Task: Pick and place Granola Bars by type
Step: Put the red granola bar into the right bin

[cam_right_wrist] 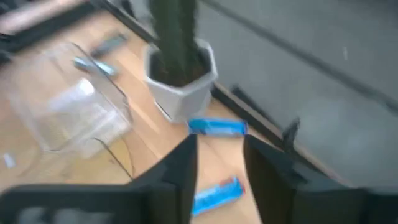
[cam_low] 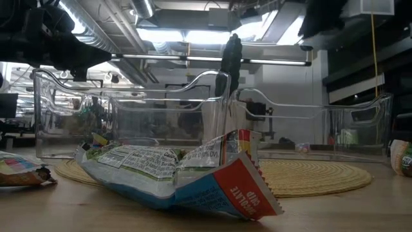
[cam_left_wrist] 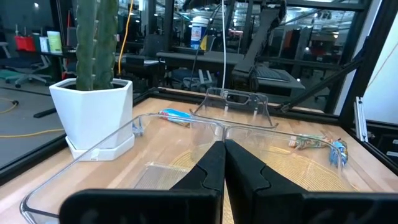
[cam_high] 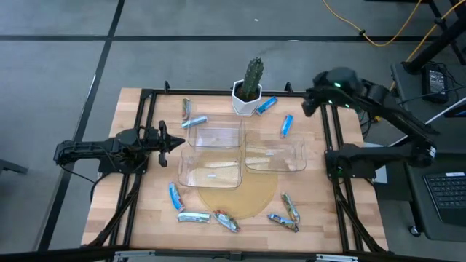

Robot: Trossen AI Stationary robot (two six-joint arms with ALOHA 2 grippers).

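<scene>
Granola bars lie flat around three clear bins. Two blue bars sit near the far right. A brownish bar and a silver-blue one lie at the far left. Several more, like the blue bar, line the near edge, and one multicoloured bar fills the low view. My left gripper is shut, left of the bins. My right gripper is open, raised over the far right corner above the two blue bars.
A cactus in a white pot stands at the far edge between the bar groups. A round woven mat lies under the near bins. A black frame rail borders the wooden table on the left and right.
</scene>
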